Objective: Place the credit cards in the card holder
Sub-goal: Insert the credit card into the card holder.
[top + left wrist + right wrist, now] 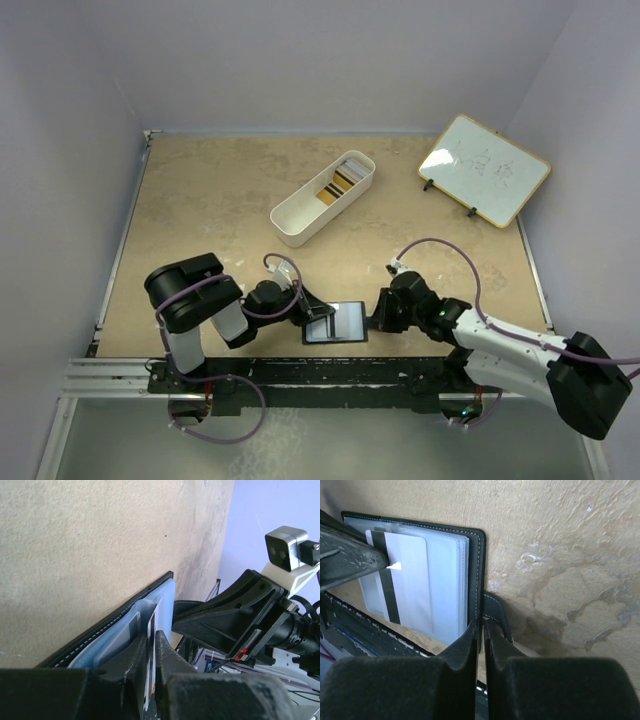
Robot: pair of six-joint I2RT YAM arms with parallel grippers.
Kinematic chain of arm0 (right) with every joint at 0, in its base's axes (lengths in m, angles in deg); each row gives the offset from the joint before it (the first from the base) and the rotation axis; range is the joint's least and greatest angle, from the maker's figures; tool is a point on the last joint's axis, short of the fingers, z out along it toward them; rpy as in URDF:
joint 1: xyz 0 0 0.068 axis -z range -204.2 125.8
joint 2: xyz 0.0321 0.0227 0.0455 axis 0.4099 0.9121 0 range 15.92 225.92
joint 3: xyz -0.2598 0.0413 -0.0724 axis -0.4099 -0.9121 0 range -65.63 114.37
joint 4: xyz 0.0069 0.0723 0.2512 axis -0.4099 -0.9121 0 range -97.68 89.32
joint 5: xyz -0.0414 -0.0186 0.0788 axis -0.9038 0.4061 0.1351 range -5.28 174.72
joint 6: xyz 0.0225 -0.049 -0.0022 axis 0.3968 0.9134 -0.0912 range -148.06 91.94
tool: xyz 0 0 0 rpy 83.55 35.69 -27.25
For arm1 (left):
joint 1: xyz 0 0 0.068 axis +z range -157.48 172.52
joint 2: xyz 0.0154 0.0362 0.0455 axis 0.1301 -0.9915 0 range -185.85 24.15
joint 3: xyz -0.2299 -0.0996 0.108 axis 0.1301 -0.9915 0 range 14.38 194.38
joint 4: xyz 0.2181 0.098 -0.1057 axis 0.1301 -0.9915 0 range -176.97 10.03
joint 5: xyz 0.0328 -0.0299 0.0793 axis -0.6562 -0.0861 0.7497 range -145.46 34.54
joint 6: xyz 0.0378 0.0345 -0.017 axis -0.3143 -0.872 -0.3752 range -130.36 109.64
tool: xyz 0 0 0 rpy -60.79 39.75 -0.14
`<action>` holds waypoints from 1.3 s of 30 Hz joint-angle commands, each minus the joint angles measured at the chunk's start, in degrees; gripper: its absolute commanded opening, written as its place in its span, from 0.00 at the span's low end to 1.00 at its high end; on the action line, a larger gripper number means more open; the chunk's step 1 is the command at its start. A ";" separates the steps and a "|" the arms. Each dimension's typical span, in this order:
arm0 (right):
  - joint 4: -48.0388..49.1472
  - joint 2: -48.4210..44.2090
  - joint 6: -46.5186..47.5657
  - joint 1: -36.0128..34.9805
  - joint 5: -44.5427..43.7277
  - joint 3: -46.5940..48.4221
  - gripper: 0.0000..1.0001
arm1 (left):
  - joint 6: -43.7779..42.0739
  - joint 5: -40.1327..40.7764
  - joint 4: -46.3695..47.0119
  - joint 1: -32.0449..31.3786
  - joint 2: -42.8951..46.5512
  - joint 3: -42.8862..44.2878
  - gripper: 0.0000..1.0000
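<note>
At 6 o'clock on the table (200, 200), right by the arms' bases, the card holder (345, 322) lies open with its blue-grey sleeves facing up. The left fingers (167, 660) come in from 9 o'clock, clenched on a white card (405, 580) with a black stripe. The right fingers (495, 645) come in from 3 o'clock and are pinched shut on the card holder's outer edge by its strap, pinning it in place. The step in hand looks like feeding this one card into a clear pocket while the other arm steadies the holder. The next move probably calls for a shallow push along the sleeve with the card kept flat. The left fingers would let go only once the plastic holds it, and the right grip should hold firm so the holder does not slide. Further out, toward 12 o'clock, a white tray (290, 225) holds the rest of the credit cards (345, 177) at its far end. A whiteboard (484, 168) stands at 2 o'clock. The right wrist and top views show the card's face lying over the sleeves, though not whether its edge is under the plastic. The left wrist view shows the card edge-on between the fingers. Only the top view shows the tray and the cards yet to be moved.
</note>
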 commanded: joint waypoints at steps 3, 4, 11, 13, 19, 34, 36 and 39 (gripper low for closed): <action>-12.19 -4.05 5.46 -0.44 -1.98 6.59 0.16 | -3.69 1.86 -10.96 -0.37 9.94 3.17 0.24; -13.80 -4.65 6.34 -0.42 -2.40 7.76 0.18 | -4.88 2.25 -14.78 -0.33 11.79 4.08 0.28; -19.09 -8.47 9.14 -0.40 -5.64 11.60 0.25 | -11.27 10.08 -39.55 -0.37 24.18 8.47 0.46; -19.18 -8.07 9.52 -0.44 -5.84 11.90 0.28 | -11.42 11.44 -42.27 -0.37 25.86 8.85 0.49; -18.80 -8.29 8.42 -0.42 -8.28 11.64 0.36 | -11.75 12.81 -45.90 -0.37 27.43 8.92 0.55; -12.00 -7.61 6.96 -0.48 -1.64 10.78 0.32 | -10.73 9.40 -39.71 -0.37 22.95 8.14 0.50; -9.44 -7.33 5.98 -0.51 -0.35 10.93 0.29 | -10.32 9.20 -39.08 -0.37 22.65 8.07 0.50; -5.76 -4.51 4.80 -0.64 1.01 10.71 0.28 | -9.56 8.54 -37.52 -0.37 22.38 7.83 0.49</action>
